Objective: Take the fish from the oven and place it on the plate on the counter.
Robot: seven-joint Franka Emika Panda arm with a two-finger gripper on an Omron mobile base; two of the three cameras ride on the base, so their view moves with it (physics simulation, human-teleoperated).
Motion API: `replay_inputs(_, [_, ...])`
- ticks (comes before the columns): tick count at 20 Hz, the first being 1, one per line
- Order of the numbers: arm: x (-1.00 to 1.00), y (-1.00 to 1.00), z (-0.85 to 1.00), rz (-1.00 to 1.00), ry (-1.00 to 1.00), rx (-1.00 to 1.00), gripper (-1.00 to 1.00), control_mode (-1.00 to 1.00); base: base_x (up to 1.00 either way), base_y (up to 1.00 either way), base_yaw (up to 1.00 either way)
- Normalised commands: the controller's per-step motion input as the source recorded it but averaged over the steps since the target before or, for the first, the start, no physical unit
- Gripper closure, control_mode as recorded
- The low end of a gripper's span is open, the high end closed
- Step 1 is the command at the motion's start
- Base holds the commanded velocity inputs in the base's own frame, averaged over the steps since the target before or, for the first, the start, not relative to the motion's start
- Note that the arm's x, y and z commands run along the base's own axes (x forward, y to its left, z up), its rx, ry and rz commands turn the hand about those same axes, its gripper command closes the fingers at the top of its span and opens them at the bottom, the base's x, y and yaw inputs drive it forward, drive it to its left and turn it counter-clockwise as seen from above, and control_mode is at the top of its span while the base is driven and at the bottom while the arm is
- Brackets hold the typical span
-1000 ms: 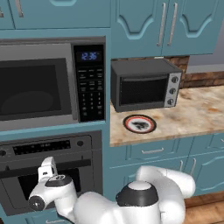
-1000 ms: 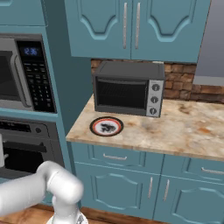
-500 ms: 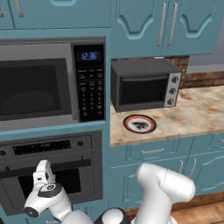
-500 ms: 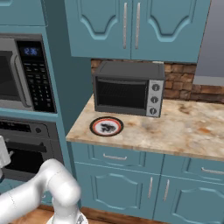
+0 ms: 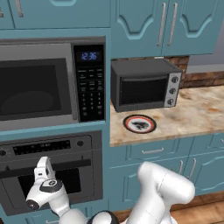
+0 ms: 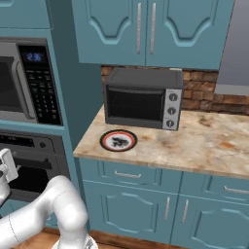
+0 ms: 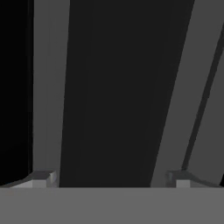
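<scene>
The oven (image 5: 83,175) sits below the microwave with its dark glass door shut, and it also shows at the left edge of the right base view (image 6: 29,168). The fish is hidden. My gripper (image 5: 42,166) hangs right in front of the oven door, level with the handle bar, and appears again low on the left (image 6: 6,164). In the hand view the gripper (image 7: 112,179) is open, its tips wide apart with the dark handle bar between them, facing dark door glass and grey bars. The plate (image 5: 139,124) (image 6: 118,141) lies on the counter (image 5: 197,111) (image 6: 204,146) in front of the toaster oven.
A keypad microwave (image 5: 39,85) is built in above the oven. A black toaster oven (image 5: 144,85) (image 6: 142,98) stands at the back of the counter. Teal drawers (image 6: 131,175) run under the counter, and teal wall cabinets (image 6: 146,29) hang above.
The hand has crept a little left and closer to the oven door, and the elbow has stayed about as high. The jaws stay open; the plate and oven door are unchanged.
</scene>
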Motion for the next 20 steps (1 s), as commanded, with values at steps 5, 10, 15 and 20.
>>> replay_inputs(5, [0.23, 0.1, -0.4, 0.0, 0.0, 0.0, -1.0, -1.0, 0.0, 0.0, 0.0])
replay_inputs(10, [0.18, 0.03, -0.11, 0.0, 0.0, 0.0, -1.0, -1.0, 0.0, 0.0, 0.0])
replay_inputs(15, [0.0, 0.0, 0.0, 0.0, 0.0, 0.0, 1.0, -1.0, 0.0, 0.0, 0.0])
replay_inputs(20, [0.0, 0.0, -0.02, 0.0, 0.0, 0.0, 1.0, -1.0, 0.0, 0.0, 0.0])
